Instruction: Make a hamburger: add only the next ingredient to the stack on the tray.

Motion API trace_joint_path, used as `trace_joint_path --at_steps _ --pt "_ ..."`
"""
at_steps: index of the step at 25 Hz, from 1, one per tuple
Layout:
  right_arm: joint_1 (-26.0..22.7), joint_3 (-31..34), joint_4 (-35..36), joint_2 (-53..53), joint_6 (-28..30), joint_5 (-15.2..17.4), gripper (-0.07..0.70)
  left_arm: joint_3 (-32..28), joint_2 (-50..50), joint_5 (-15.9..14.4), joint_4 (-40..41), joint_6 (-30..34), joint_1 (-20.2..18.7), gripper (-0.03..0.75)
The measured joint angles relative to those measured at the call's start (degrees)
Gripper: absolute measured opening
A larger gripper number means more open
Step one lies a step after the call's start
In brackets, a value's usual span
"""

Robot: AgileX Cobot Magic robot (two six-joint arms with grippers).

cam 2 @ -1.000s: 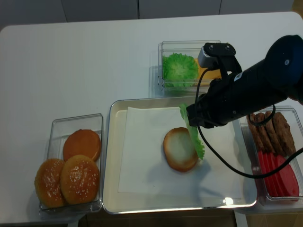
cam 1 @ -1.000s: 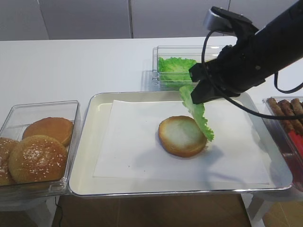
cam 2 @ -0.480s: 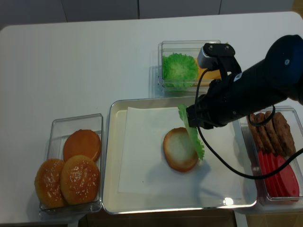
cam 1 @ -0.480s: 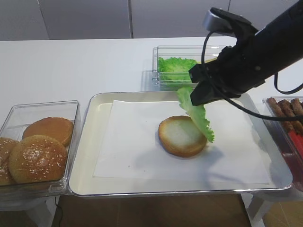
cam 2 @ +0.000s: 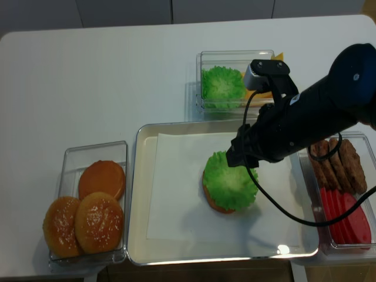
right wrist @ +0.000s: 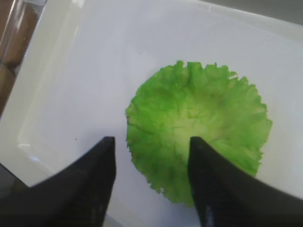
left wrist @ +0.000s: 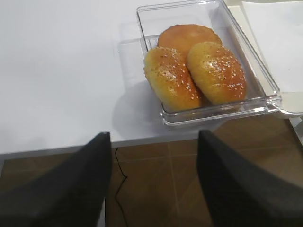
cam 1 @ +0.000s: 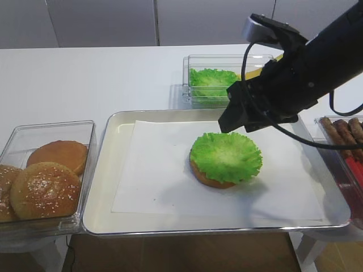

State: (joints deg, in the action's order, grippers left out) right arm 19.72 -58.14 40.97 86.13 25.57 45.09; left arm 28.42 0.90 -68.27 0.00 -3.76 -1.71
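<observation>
The green lettuce leaf (cam 1: pixel 226 157) lay flat on the bun half (cam 1: pixel 211 177) on the silver tray (cam 1: pixel 108 170), the right gripper (right wrist: pixel 150 163) hovering above it with jaws spread and empty, so placement looked done and retreat seemed next.

A broad white table (cam 2: pixel 117 64) carries everything. At its near middle rests a large rectangular silver metal tray (cam 2: pixel 136 194) with rounded corners. To the left, just beside the tray, sits a clear plastic box of buns (cam 2: pixel 66 155). Beyond the tray's far edge stands another clear plastic box holding green lettuce (cam 2: pixel 200 79). At the right edge lies what looks like a clear container of brown and red slices (cam 2: pixel 346 194), partly cut off.
</observation>
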Motion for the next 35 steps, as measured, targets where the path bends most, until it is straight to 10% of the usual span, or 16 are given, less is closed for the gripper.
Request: trace_joint_path --at_steps 14,26,35 --pt "0.0 -6.9 -27.4 -3.6 -16.5 11.9 0.457 0.0 0.0 0.0 0.0 0.0 0.0 0.424" --pt "-11.5 -6.3 -28.7 -13.5 -18.0 18.0 0.457 0.0 0.0 0.0 0.0 0.0 0.0 0.424" --pt "-11.9 6.9 -28.8 -30.3 -19.2 19.4 0.457 0.0 0.0 0.0 0.0 0.0 0.0 0.424"
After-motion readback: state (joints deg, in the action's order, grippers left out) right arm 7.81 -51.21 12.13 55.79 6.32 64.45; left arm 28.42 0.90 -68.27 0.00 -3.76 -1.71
